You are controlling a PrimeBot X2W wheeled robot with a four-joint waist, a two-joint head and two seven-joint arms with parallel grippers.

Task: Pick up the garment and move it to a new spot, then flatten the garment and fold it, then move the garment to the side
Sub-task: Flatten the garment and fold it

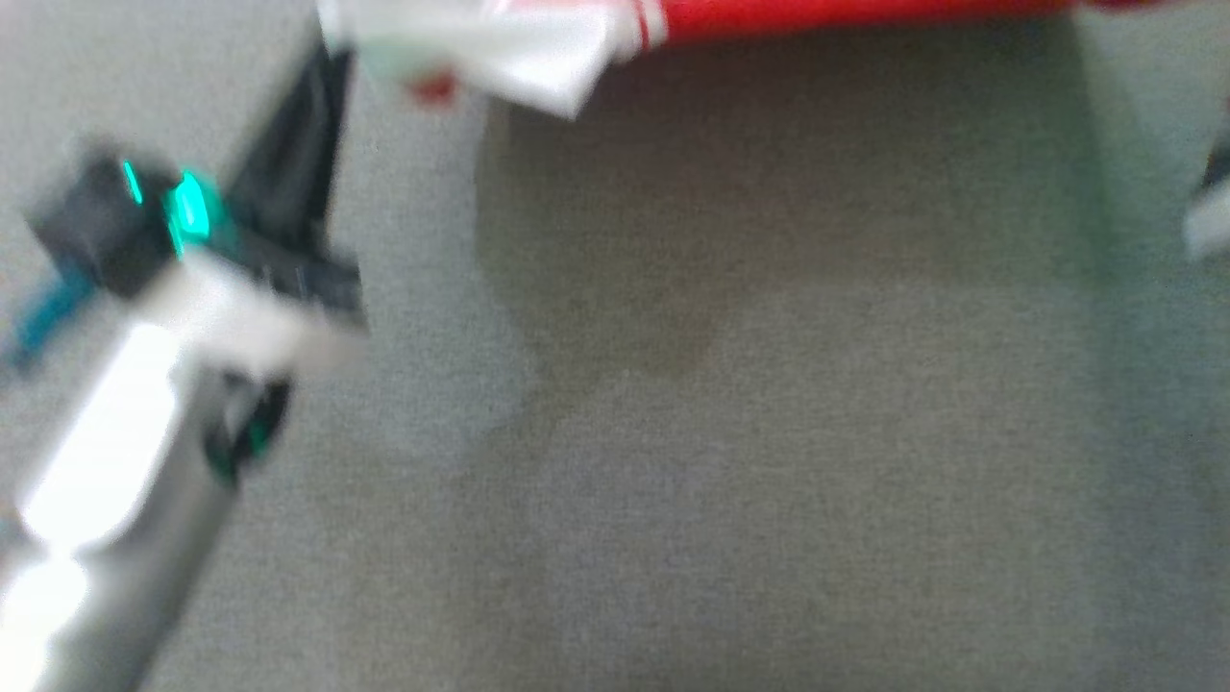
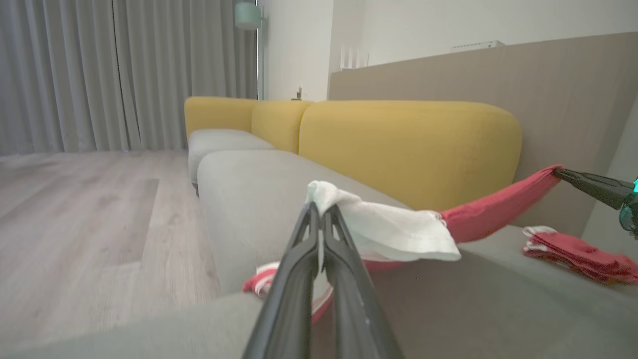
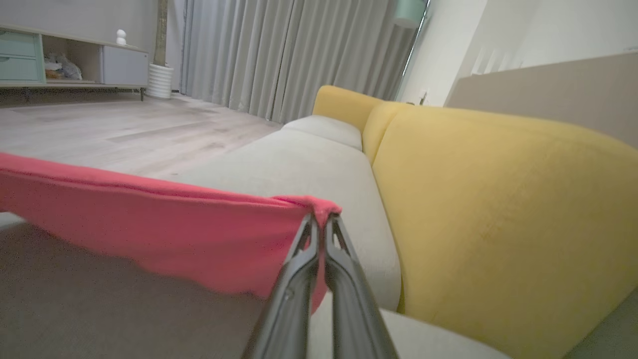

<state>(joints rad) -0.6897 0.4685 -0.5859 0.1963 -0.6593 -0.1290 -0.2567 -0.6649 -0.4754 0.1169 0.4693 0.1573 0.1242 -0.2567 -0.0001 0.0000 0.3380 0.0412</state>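
The garment (image 1: 846, 14) is red with a white part and red-and-white striped trim. It hangs stretched between my two grippers just above the grey sofa seat (image 1: 769, 432). In the blurred head view, my left gripper (image 1: 325, 53) reaches to the top left, where the white cloth begins. The left wrist view has my left gripper (image 2: 321, 209) shut on the white part of the garment (image 2: 389, 229). The red cloth runs from there to my right gripper (image 2: 558, 173). In the right wrist view my right gripper (image 3: 321, 217) is shut on a red corner of the garment (image 3: 149, 219).
Yellow back cushions (image 2: 408, 144) line the far side of the seat. A second red folded cloth (image 2: 578, 252) lies on the seat at the right. Wooden floor (image 2: 75, 214) and grey curtains (image 2: 124, 70) lie beyond the sofa's front edge. A low sideboard (image 3: 60, 65) stands by the far wall.
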